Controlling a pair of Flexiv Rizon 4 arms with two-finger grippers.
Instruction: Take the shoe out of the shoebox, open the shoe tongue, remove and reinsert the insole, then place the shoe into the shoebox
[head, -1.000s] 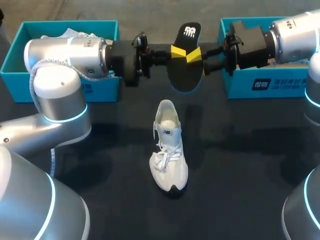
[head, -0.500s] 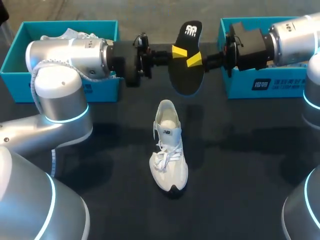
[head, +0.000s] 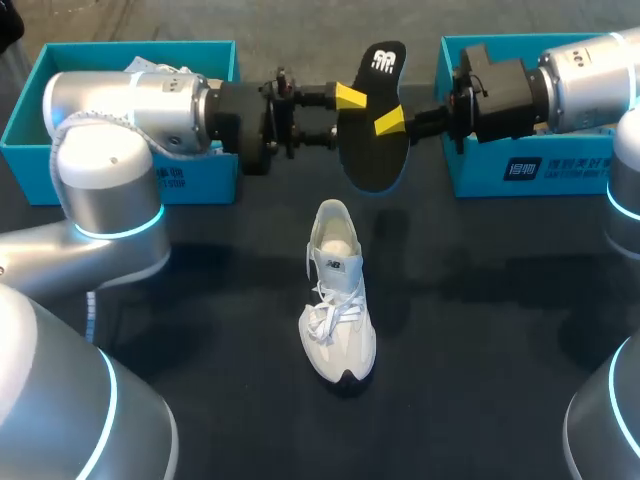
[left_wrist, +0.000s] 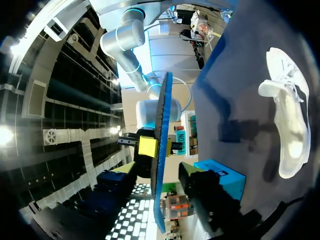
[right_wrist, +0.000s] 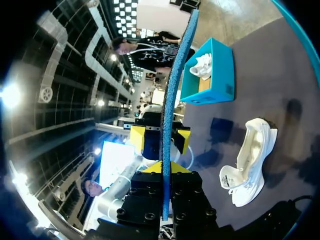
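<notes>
The black insole (head: 373, 125) hangs in the air above the table's back middle, blue underside edge-on in the wrist views (right_wrist: 172, 95). My right gripper (head: 386, 120) comes in from the right and is shut on the insole, its yellow pads (right_wrist: 162, 169) pressed to both faces. My left gripper (head: 345, 115) faces it from the left and is open, its yellow tips (right_wrist: 138, 137) standing clear on either side of the insole. The white shoe (head: 338, 295) (left_wrist: 287, 120) (right_wrist: 250, 160) lies on the black table below, toe toward the front; it also shows beside both grippers.
A teal shoebox (head: 30, 110) with another white shoe stands at the back left behind my left arm, also seen beyond the insole (right_wrist: 222, 70). A second teal shoebox (head: 520, 175) stands at the back right under my right arm.
My right gripper closed on the insole first. My left gripper then opened off the insole and its fingers now stand apart. The insole has tilted slightly; the shoe has not moved.
</notes>
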